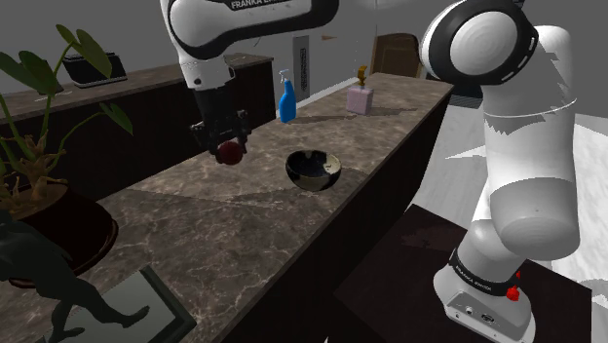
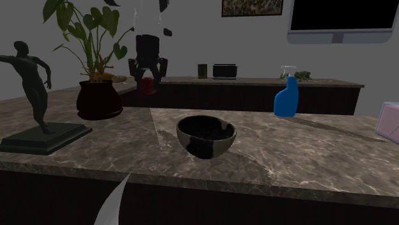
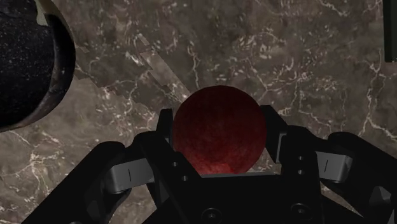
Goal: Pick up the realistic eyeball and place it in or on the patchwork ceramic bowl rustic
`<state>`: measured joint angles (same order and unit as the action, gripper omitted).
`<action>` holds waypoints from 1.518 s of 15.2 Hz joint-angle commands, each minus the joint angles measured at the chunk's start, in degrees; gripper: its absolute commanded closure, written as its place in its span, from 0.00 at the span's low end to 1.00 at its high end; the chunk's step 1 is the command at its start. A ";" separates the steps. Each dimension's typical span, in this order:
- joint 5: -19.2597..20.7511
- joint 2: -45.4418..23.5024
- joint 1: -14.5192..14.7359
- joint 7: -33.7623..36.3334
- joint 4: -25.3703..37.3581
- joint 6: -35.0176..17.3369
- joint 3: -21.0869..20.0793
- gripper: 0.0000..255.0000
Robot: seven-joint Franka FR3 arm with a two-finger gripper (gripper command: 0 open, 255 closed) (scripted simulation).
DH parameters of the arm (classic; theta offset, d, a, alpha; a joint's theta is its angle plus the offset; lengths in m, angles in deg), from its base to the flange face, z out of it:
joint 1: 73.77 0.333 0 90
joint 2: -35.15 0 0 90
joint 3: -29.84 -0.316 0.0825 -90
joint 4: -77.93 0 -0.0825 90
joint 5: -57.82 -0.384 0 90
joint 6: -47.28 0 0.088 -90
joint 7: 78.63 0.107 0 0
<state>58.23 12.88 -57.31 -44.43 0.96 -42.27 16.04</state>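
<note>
One bowl (image 2: 206, 135), dark inside and mottled pale and dark outside, is seen nearest in the second exterior view. It is set upright on the brown marbled counter (image 2: 300, 153) with nothing in it. Off to that view's left, a dark figure statue (image 2: 35, 77) is stood on its slab base. Just behind it, a leafy plant (image 2: 89, 32) is carried in a dark round pot (image 2: 99, 100). Towards the right, a blue spray bottle (image 2: 286, 98) is set farther back, and a pale pink box (image 2: 389, 123) is cut off by the picture's edge.

Now to the far part of the counter: the black hand (image 2: 148, 82) is held above it, well clear of the surface. The eyeball (image 2: 147, 85), drawn as a dark red ball, is gripped in it. The grip is shown plainly in the wrist view, where the ball is clasped between the two fingers (image 3: 167, 143) and pressed on both sides. Marbled counter is seen below it, and the bowl lies apart, off to one side. In the shoulder view the held ball is found to the left of the bowl, near it but not over it.

Beyond the hand, a second dark counter (image 2: 256, 96) is run along the grey wall. A small boxy appliance (image 2: 224, 71) is set on it, and a dark screen (image 2: 342, 19) is mounted above.
</note>
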 commanded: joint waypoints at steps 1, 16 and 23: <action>0.07 -0.34 0.17 0.18 2.14 1.80 -0.04 1.00; -2.64 23.14 -10.53 -16.34 -28.56 -5.05 5.98 1.00; -2.13 27.50 -12.83 -21.28 -35.90 -7.90 8.56 1.00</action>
<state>56.08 40.31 -70.09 -65.55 -34.19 -49.49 24.54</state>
